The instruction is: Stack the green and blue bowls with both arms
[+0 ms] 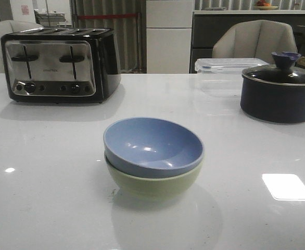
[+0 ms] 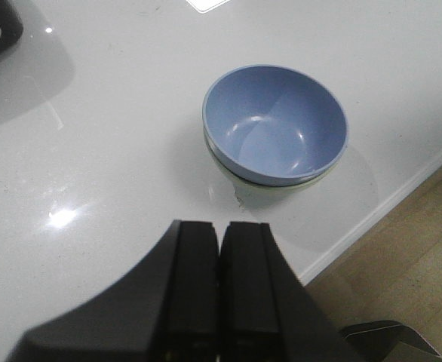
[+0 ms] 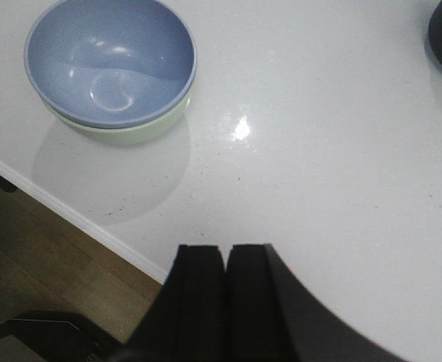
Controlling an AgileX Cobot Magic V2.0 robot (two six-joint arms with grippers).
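- Since both wrist views show the fingers close together with nothing between them, we'd call the left gripper (image 2: 219, 290) and the right gripper (image 3: 225, 302) mostly closed and empty.
- Both arms look pulled back and raised over the near edge of the counter (image 1: 48, 156), well apart from the bowls, each angled down at them from its own side. Neither shows up in the front view at all.
- Moving outward: the blue bowl (image 1: 152, 147) sits nested inside the green bowl (image 1: 153, 183), upright, mid-counter near the front edge. To us the stack looks done.
- Handling guess: matte, stiff, probably light bowls, maybe a bit slippery on this glossy counter. If we had to regrip, we'd pinch the rim, one finger inside and one outside, since the curved wall gives nothing to squeeze. Lifting the blue one might drag the green one along if they wedge.
- Further out: toaster (image 1: 56, 63) back left, dark pot (image 1: 280, 94) with lid and a clear plastic box (image 1: 220, 75) back right, all well clear.
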